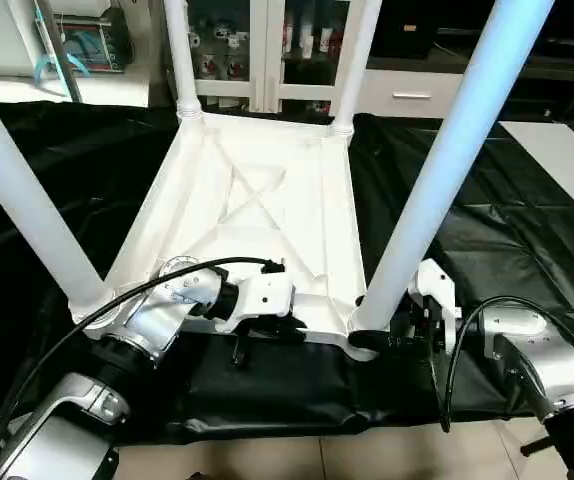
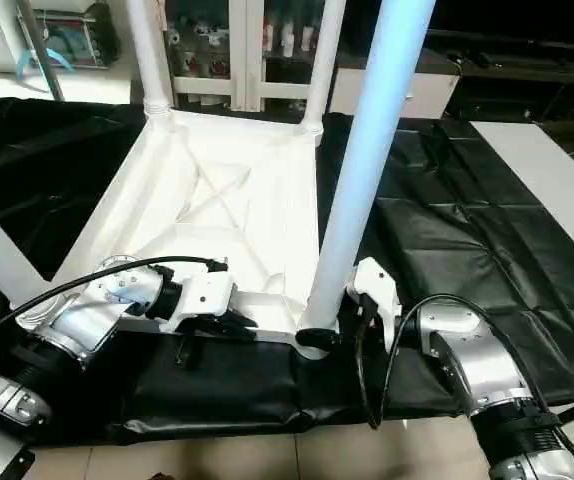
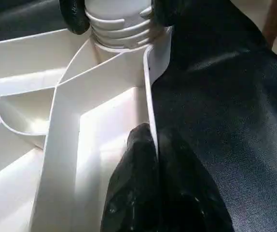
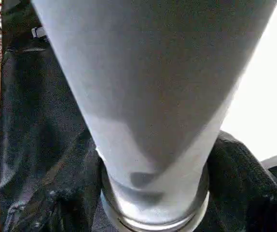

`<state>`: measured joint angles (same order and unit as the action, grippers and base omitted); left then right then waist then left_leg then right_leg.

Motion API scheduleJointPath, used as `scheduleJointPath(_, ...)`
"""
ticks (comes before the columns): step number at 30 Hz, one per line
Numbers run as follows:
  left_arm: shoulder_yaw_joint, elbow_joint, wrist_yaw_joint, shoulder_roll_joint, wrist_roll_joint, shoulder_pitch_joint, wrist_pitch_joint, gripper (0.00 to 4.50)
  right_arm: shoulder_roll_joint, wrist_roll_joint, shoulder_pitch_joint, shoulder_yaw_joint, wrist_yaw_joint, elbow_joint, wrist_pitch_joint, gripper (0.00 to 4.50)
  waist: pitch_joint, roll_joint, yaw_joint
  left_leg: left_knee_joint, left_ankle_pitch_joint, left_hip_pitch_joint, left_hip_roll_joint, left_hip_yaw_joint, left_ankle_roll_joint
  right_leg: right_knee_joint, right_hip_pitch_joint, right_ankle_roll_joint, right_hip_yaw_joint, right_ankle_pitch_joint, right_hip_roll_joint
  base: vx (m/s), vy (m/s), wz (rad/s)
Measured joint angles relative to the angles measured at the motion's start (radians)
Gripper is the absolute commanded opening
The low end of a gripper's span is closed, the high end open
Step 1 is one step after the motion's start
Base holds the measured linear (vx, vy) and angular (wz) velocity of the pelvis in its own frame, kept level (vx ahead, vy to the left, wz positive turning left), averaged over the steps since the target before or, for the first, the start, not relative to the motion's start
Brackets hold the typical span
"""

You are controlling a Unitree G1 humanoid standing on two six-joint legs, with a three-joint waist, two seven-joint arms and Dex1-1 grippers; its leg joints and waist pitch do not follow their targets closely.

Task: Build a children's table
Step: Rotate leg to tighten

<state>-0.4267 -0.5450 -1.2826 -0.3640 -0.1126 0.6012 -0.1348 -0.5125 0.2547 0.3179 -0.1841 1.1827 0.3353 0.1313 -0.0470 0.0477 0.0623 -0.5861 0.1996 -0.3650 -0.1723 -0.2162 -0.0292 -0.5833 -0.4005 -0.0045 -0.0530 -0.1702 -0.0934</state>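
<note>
White moulded plastic makes up the square tabletop (image 1: 252, 215), which lies upside down at the centre of the black-draped worktop (image 1: 527, 220), its X-shaped ribs and raised rim facing up. Four long tapered round legs stand in the corner sockets: two far ones at about 11 and 1 o'clock, and two near ones at 8 and 4 o'clock.

At 6 o'clock, the left pincer (image 3: 153, 145) is pinched together on the thin near rim of the tabletop, one black finger on each side of the wall, probably to keep the light, smooth piece from sliding or turning. The right pincer (image 1: 392, 335) sits at the foot of the near right leg (image 1: 447, 170), its fingers set either side of the ribbed collar where the leg enters its socket. Whether they press on the leg or stand slightly apart from it I cannot tell; the placement suits seating or twisting the leg home.
</note>
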Motion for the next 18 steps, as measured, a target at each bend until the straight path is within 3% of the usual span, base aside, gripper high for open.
scheduleJointPath(6, 0.0, -0.001, 0.0, 0.0, 0.0, 0.0, 0.0, 0.0, 0.01, 0.001, 0.0, 0.005, -0.003, 0.006, -0.002, 2.63, 0.001, 0.001, -0.001, 0.0, 0.0, 0.0, 0.0, 0.0, 0.0, -0.001, 0.0, 0.0, 0.0, 0.0, 0.0, 0.0, 0.0, 0.0)
scheduleJointPath(9, 0.002, -0.028, 0.041, 0.01, -0.011, 0.012, 0.012, 0.0, 0.067, 0.003, 0.0, 0.036, -0.069, 0.031, 0.021, 2.62, 0.003, 0.005, -0.003, -0.002, -0.001, 0.004, 0.0, 0.0, -0.001, -0.005, 0.002, 0.0, 0.001, 0.0, 0.0, 0.0, 0.0, 0.0)
scheduleJointPath(12, 0.037, -0.131, 0.226, 0.093, -0.067, 0.063, 0.099, 0.0, 0.222, -0.005, 0.029, 0.137, -0.379, 0.126, 0.047, 2.62, 0.006, 0.01, -0.019, -0.007, -0.001, 0.011, 0.0, 0.001, -0.003, -0.009, 0.005, 0.006, 0.003, -0.004, 0.0, -0.04, -0.003, -0.03)
scheduleJointPath(14, 0.044, -0.179, 0.338, 0.156, -0.09, 0.096, 0.161, 0.0, 0.304, -0.02, 0.062, 0.188, -0.598, 0.167, 0.052, 2.62, 0.004, 0.007, -0.036, -0.008, -0.001, 0.01, 0.002, 0.006, -0.003, -0.002, 0.003, 0.011, -0.001, -0.007, -0.001, -0.084, 0.022, -0.16)
scheduleJointPath(16, 0.045, -0.201, 0.408, 0.207, -0.094, 0.11, 0.199, 0.0, 0.336, -0.031, 0.076, 0.199, -0.708, 0.188, 0.043, 2.62, 0.001, 0.002, -0.043, -0.008, -0.001, 0.008, 0.002, 0.019, -0.003, 0.013, 0.007, 0.011, -0.014, -0.007, -0.001, -0.071, 0.041, -0.21)
scheduleJointPath(18, 0.057, -0.243, 0.499, 0.261, -0.097, 0.134, 0.249, 0.0, 0.385, -0.064, 0.096, 0.218, -0.844, 0.217, 0.015, 2.62, 0.0, -0.004, -0.044, -0.007, -0.001, 0.008, 0.002, 0.023, -0.003, 0.023, 0.012, 0.011, -0.018, -0.007, -0.001, 0.0, 0.0, 0.0)
